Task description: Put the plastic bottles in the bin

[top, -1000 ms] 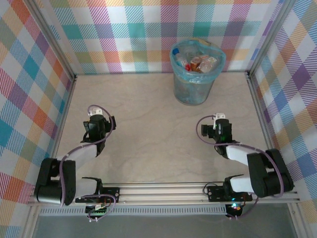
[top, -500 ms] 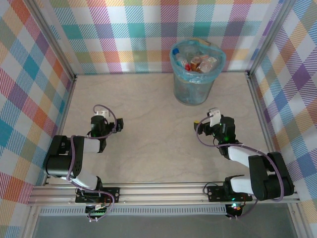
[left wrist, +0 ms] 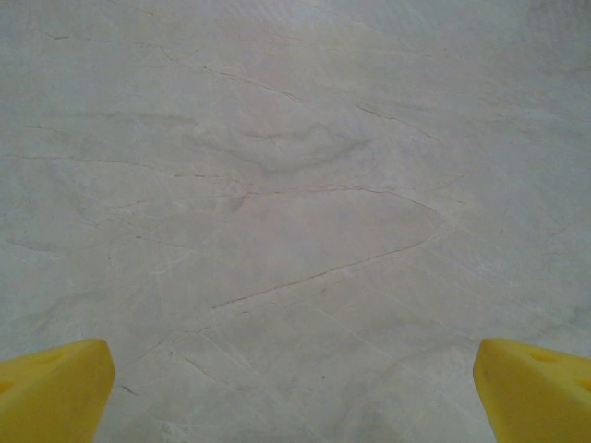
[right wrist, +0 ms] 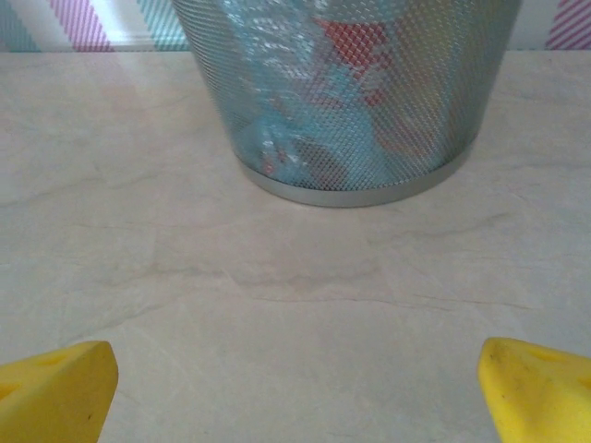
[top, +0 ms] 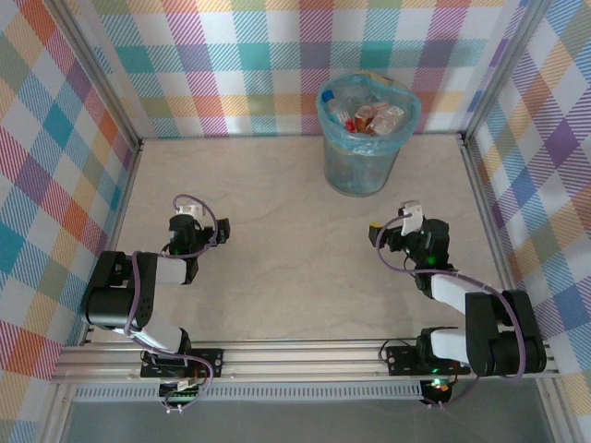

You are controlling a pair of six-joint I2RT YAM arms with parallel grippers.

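From the top camera we see the round grey mesh bin (top: 358,173), lined with a translucent light-blue bag (top: 325,118), at the far side of the pale marbled bench (top: 277,203), near the chequered wall (top: 231,65). The small plastic bottles (top: 371,114), clear with red and brown labels, lie piled inside it. The left claw (top: 187,221) hangs over the bench's near left part, well apart from the bin. The right claw (top: 392,231) is nearer it, on its near side.

In the left wrist camera, the left claw (left wrist: 294,365) has its yellow fingers (left wrist: 51,388) spread wide over the bench (left wrist: 295,185), gripping nothing.

In the right wrist camera, the right claw (right wrist: 297,360) is likewise spread and empty, yellow fingers (right wrist: 536,388) at either corner, facing the bin (right wrist: 277,83) across the bench (right wrist: 277,277). The plastic bottles (right wrist: 355,41) show blurred red through the mesh.
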